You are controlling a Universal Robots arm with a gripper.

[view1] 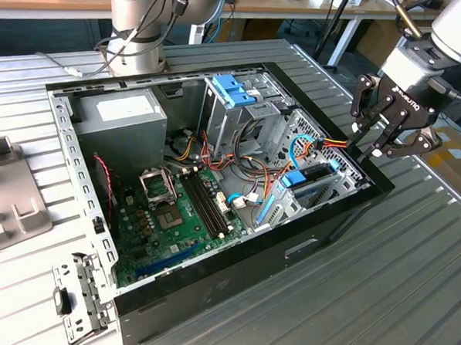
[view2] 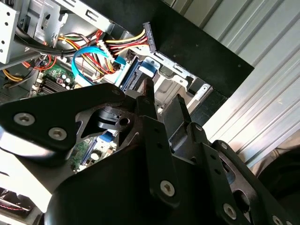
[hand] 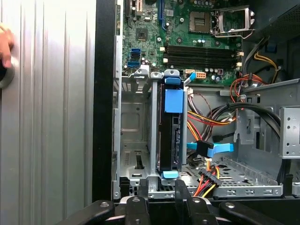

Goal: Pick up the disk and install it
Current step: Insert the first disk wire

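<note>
The disk [view1: 313,181] stands on edge inside the drive cage at the corner of the open computer case [view1: 209,287], on the exterior view's right. Its dark side and bright blue rails [hand: 173,101] show in the first wrist view, and its blue end tab [view2: 145,70] in the second wrist view. My gripper [view1: 388,150] hangs just above and outside that corner of the case, open, with nothing between its fingers [hand: 182,194]. It is apart from the disk.
Coloured power and data cables [view1: 325,143] run beside the disk. The case also holds a motherboard [view1: 174,208], a grey power supply [view1: 125,121] and an upper bay with a light-blue bracket [view1: 235,88]. A metal latch on the case's edge is swung open over the ribbed table. A person's fingers show at the left edge of the first wrist view.
</note>
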